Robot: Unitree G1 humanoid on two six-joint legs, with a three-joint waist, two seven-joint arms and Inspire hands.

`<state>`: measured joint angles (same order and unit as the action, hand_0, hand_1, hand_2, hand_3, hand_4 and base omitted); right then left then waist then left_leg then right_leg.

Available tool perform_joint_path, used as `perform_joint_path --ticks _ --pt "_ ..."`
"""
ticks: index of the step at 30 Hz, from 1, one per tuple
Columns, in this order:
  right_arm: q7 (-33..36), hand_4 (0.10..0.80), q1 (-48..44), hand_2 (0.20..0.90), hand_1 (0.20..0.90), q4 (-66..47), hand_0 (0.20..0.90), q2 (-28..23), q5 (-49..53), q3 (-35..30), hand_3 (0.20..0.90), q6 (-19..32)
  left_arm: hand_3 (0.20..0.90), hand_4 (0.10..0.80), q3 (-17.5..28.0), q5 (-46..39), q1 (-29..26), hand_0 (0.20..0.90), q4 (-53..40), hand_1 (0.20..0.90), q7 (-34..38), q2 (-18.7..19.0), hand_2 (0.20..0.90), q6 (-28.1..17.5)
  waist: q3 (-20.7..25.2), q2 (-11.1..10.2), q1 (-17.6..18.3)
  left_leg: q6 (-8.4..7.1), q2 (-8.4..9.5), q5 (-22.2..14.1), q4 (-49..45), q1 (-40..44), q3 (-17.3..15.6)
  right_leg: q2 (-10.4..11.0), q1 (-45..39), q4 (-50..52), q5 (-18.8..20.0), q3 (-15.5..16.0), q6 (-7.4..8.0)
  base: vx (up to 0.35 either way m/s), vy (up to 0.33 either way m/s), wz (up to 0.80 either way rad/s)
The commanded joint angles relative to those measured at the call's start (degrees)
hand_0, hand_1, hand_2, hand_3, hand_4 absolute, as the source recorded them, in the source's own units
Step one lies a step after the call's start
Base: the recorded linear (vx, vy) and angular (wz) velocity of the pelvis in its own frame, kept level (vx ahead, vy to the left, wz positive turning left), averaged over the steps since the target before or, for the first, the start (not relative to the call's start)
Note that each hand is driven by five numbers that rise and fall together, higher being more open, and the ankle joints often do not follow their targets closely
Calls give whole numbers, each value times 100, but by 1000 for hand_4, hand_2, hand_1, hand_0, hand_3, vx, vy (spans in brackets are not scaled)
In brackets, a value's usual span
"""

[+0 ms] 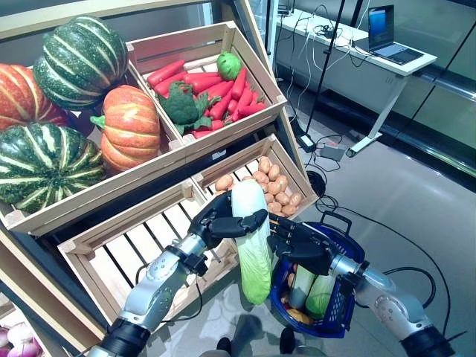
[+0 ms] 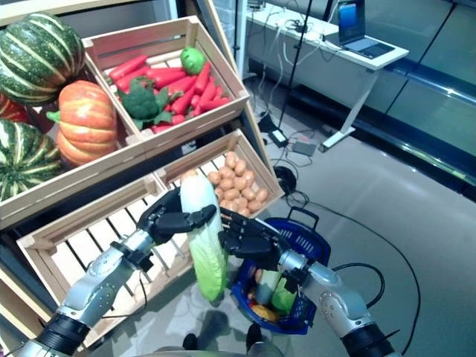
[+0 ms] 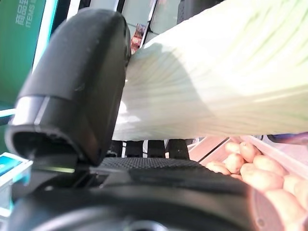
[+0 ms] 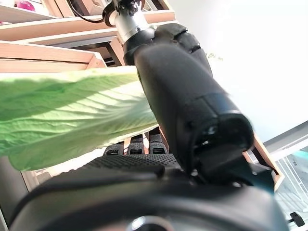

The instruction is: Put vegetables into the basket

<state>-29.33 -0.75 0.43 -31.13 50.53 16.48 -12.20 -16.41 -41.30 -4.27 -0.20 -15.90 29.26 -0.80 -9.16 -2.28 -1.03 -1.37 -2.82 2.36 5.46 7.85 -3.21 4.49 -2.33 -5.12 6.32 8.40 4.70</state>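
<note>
- Hanging upright in mid-air, the cabbage [image 1: 251, 245] runs stem end up and leafy end down, its long axis near vertical, just beside the basket [image 1: 343, 297] on the basket's left.
- Left hand [image 1: 223, 220] is curled round the pale upper part of the cabbage, thumb across the front; the left wrist view shows the ribbed stem pressed against the thumb.
- Right hand [image 1: 303, 244] sits on the other side, touching or nearly touching the cabbage, over the basket's upper-left rim. Its fingers look relaxed rather than clenched; whether they bear on the leaf I cannot tell.
- Both hands are about equally near the cabbage, but only the left one clearly carries it.
- Basket stands on the floor, already part full of greens, with open room at its upper left. Its handle [image 1: 336, 220] stands at the far side, clear of the way in.
- I judge the coming move turns on carrying the leafy tip rightward over the rim, then lowering.
- Crate of potatoes [image 1: 268, 182] lies right behind the cabbage; its front edge is the nearest thing to knock.
</note>
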Motion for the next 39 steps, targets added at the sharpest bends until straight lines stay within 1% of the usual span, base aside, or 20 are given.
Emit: perform_joint_path --ticks 1,6,9,15,19,22,30,32,39 --pt "-361 800 -245 900 900 -353 900 -103 596 -374 900 375 300 400 286 -112 -477 300 -654 300 -266 -6 300 -494 334 -60 -12 -105 59 -430 -46 -29 103 337 -505 55 -433 70 407 0 0 0" --pt "-272 800 -116 900 900 -353 900 -59 684 -623 900 352 300 400 468 36 -383 300 -538 300 -249 73 300 -511 347 -51 40 -106 39 -428 -46 -22 84 328 -505 50 -439 48 408 0 0 0" --pt "-349 800 -61 900 900 -363 900 -16 613 -676 900 301 300 400 544 106 -355 300 -503 300 -298 106 300 -542 345 -43 59 -101 32 -424 -46 -22 76 322 -495 63 -447 39 403 0 0 0" --pt "-393 800 -91 900 900 -349 900 -40 523 -605 900 188 300 400 548 95 -433 300 -456 300 -341 145 300 -631 337 -34 71 -107 31 -422 -46 -24 81 319 -496 68 -468 31 396 0 0 0" --pt "-437 800 -143 900 900 -298 900 -43 488 -512 900 124 300 400 469 67 -496 300 -455 300 -398 122 300 -727 331 -31 63 -113 25 -426 -46 -15 92 322 -503 74 -474 29 394 0 0 0" --pt "-447 800 -214 900 900 -264 900 -33 457 -324 900 -3 300 400 355 -103 -580 300 -571 300 -468 80 300 -821 330 -29 54 -110 26 -435 -46 -5 100 321 -514 72 -479 17 388 0 0 0" --pt "-488 800 -339 900 900 -274 900 11 361 42 900 -203 300 400 69 -330 -728 300 -821 300 -644 -54 300 -817 348 -32 27 -121 27 -442 -46 8 127 325 -547 53 -474 9 386 0 0 0" --pt "-505 800 -401 900 900 -266 900 25 276 204 900 -200 300 400 -74 -408 -765 300 -891 300 -661 -89 300 -818 351 -37 14 -124 31 -442 -46 3 140 322 -544 45 -464 -5 388 0 0 0" --pt "-503 800 -544 900 900 -204 900 45 105 525 900 -555 300 400 -278 -551 -843 300 -983 300 -825 -171 300 -821 400 -54 -4 -125 30 -444 -46 14 146 323 -565 25 -451 -10 390 0 0 0"
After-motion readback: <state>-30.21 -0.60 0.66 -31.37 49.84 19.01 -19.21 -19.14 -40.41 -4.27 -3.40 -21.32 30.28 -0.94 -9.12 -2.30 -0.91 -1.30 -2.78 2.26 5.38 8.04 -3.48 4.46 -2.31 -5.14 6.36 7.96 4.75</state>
